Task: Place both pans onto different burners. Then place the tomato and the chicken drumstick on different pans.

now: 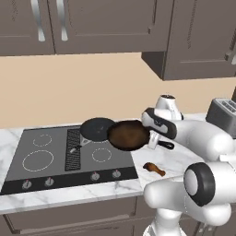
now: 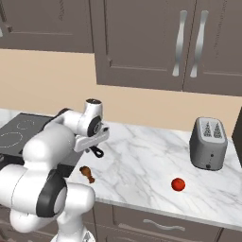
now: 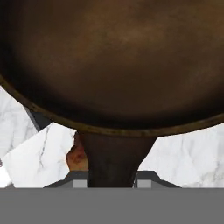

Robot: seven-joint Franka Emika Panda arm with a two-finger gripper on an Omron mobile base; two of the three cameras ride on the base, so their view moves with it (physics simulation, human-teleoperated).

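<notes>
The glossy brown pan (image 1: pixel 129 136) hangs in the air over the right edge of the cooktop (image 1: pixel 27 177). My gripper (image 1: pixel 153 141) is shut on its dark handle (image 3: pixel 113 159), and the pan bowl (image 3: pixel 109 61) spreads out ahead of the fingertips (image 3: pixel 79 182). The matte-black skillet (image 1: pixel 97 128) sits on the back right burner, just left of the brown pan. The front right burner (image 1: pixel 101 155) is bare. The chicken drumstick (image 1: pixel 154 169) lies on the marble below the held handle. The tomato (image 2: pixel 177 185) rests far right near the counter's front edge.
A grey toaster (image 2: pixel 208 143) stands at the back right of the counter. Two bare burners (image 1: pixel 38 160) lie left of the black grille (image 1: pixel 73 148). Knobs (image 1: pixel 95 176) line the cooktop's front. Wall cabinets (image 1: pixel 198 41) hang overhead.
</notes>
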